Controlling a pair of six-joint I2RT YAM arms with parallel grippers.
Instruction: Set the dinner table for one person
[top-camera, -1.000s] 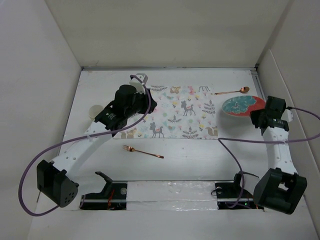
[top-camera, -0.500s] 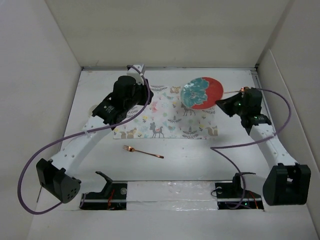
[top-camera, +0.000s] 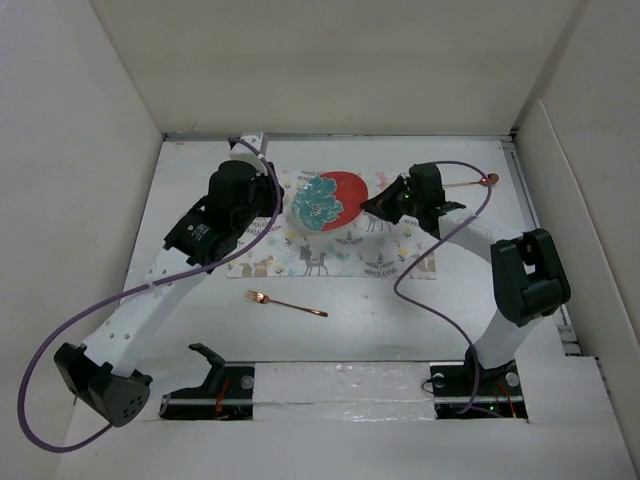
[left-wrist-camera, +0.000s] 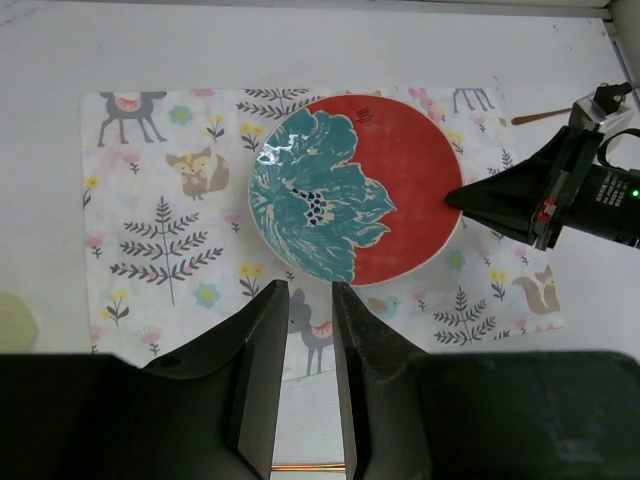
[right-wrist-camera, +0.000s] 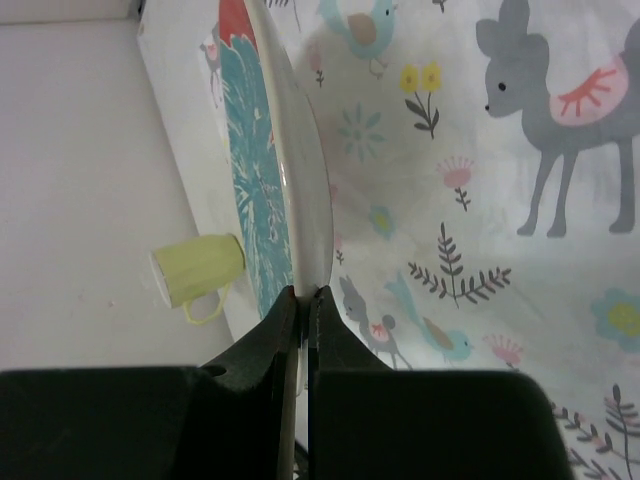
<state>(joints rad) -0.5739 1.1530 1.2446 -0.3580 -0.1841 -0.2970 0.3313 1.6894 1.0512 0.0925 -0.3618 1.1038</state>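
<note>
flat white dinner table (top-camera: 400, 320) (matte, walled)

My overhead camera sits above and behind the arm bases and looks down over the whole dinner table (top-camera: 400, 320) from afar. My left wrist camera hangs high, facing down on the placemat (left-wrist-camera: 170, 200) and the plate (left-wrist-camera: 400, 190). My right wrist camera is very close, sighting edge-on along that plate's rim. All three views share plate and placemat.

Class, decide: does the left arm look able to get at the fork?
Probably yes. The fork lies alone on the dinner table, on the near side of the placemat, nothing on it; the left gripper is empty, and the right gripper holds the plate farther back.
</note>
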